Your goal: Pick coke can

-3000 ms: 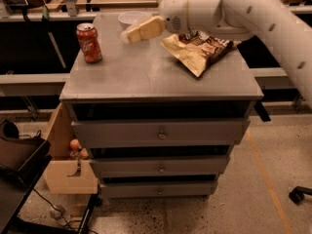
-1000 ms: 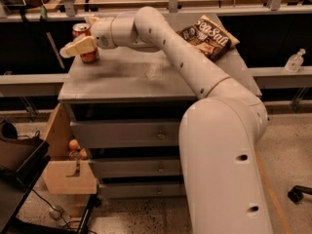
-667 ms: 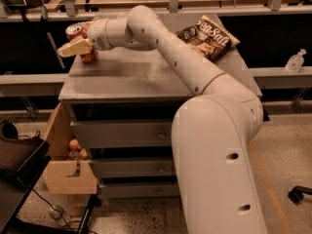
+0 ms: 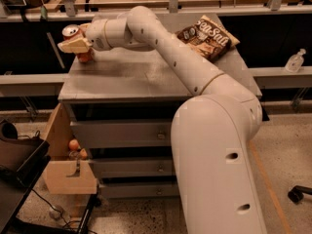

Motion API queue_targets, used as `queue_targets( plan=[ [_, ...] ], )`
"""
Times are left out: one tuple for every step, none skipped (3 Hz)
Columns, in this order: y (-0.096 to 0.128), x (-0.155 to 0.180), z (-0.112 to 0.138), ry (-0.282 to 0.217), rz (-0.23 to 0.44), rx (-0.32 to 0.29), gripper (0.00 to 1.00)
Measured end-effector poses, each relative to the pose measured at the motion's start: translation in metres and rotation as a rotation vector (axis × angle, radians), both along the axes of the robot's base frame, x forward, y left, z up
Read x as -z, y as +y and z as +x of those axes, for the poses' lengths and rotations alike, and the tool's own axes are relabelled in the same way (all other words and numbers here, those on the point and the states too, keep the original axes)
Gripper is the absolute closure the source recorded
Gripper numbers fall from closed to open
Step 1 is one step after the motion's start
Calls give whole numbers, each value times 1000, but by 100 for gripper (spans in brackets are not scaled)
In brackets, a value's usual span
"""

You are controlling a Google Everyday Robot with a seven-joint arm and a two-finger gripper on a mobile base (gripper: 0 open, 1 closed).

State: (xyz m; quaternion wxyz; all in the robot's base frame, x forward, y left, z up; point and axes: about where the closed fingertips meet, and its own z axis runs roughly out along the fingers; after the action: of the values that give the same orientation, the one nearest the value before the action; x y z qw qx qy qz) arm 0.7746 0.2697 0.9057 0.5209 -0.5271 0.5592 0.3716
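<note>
- The gripper (image 4: 74, 46) is hanging at the far left corner of the grey surface (image 4: 126, 77), its cream fingers clamping the coke can (image 4: 71, 32).
- The coke can is leaning slightly, with its silver top showing above the fingers.
- The white arm (image 4: 185, 67) is stretching across the surface from the lower right.
- A brown chip bag (image 4: 208, 37) is lying at the far right corner, well apart from the can.
</note>
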Motion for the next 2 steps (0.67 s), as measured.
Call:
queue_targets(
  plan=[
    [3,1,-1,2,0,-4,95],
    [5,-2,-3,7,14,-14,100]
  ],
)
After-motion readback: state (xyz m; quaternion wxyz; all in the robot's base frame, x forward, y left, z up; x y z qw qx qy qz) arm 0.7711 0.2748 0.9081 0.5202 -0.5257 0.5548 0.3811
